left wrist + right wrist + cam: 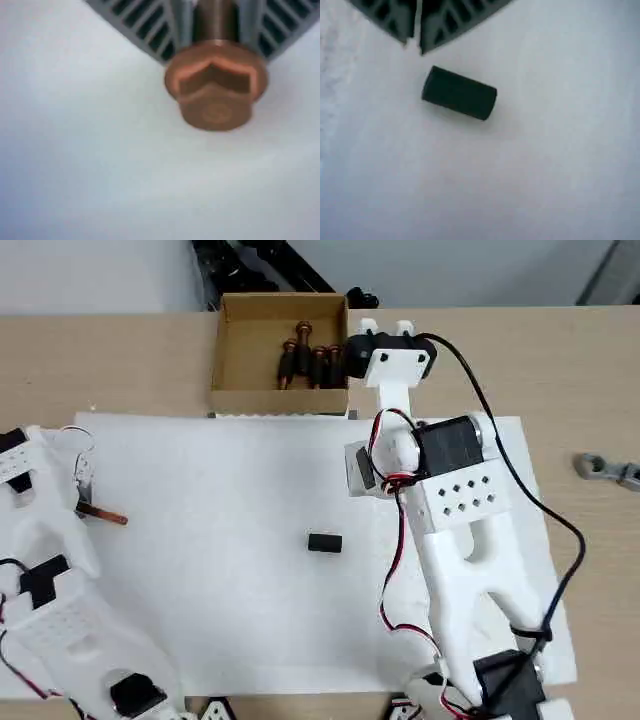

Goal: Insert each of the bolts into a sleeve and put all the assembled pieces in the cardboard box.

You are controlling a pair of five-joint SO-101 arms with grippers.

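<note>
Nearly done — several assembled pieces (305, 360) lay in the cardboard box (283, 302). The left gripper (83, 498) clamped the remaining bolt (215, 85); the right gripper (414, 44), jaws together, hung near the lone sleeve (459, 93).

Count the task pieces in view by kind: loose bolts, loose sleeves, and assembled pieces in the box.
Bolt, loose: 1
Sleeve, loose: 1
Assembled pieces in the cardboard box: 4, as far as the high view shows
Total: 6
</note>
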